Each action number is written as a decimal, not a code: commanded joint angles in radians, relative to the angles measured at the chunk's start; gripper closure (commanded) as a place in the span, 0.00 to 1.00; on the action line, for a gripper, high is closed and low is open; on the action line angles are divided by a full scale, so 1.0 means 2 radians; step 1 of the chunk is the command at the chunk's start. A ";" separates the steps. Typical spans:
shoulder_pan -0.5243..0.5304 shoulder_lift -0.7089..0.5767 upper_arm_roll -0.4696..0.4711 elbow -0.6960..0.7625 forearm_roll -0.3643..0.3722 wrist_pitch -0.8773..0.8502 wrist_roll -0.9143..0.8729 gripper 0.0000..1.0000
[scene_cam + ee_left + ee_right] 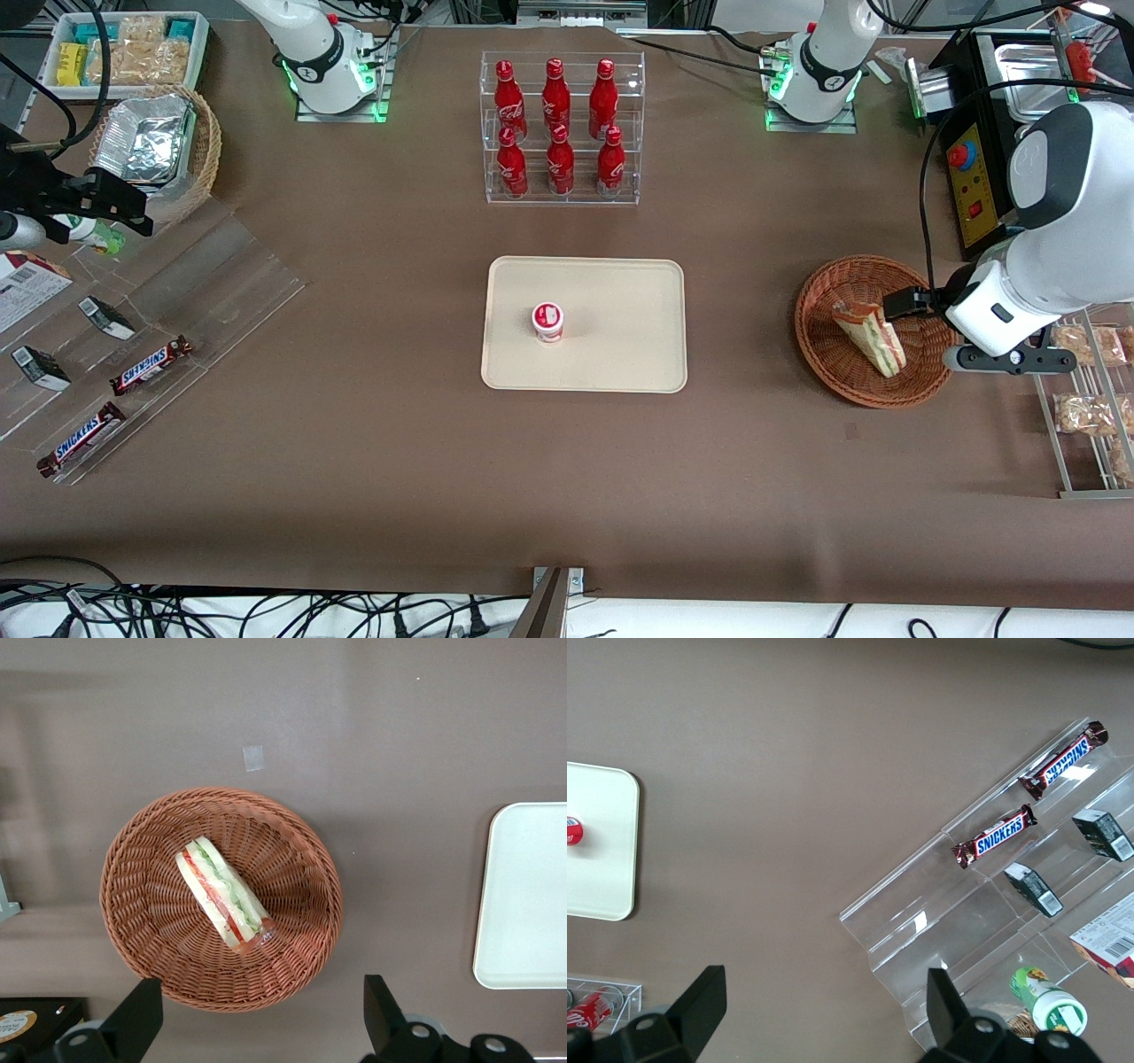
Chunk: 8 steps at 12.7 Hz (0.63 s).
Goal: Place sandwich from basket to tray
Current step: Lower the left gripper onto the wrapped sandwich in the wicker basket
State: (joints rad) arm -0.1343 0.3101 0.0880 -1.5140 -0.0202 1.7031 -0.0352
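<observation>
Wicker basket (pixel 221 899) holding sandwich (pixel 223 895) | gripper (pixel 261 1023) above rim, spread wide | slick wrap; may slip before tray (pixel 523 895)

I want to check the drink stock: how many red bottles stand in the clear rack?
6: three on the rack's upper step, three on the lower step nearer the camera. None seems hidden. The gripper hovers open over the basket.

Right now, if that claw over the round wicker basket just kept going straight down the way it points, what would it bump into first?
Probably the reddish-brown woven basket, near its rim, rather than the wrapped wedge sandwich; the open gripper hangs just off-centre above it, though depth is unclear.
</observation>
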 commanded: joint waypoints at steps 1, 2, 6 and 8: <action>-0.006 0.007 0.003 0.016 0.004 -0.006 -0.010 0.00; -0.006 0.007 0.003 0.016 0.004 -0.006 -0.012 0.00; 0.022 0.007 0.010 0.011 0.011 -0.035 -0.025 0.00; 0.043 0.008 0.010 0.009 0.010 -0.041 -0.032 0.00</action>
State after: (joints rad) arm -0.0797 0.3156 0.1076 -1.5122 -0.0125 1.6442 -0.0776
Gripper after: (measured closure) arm 0.000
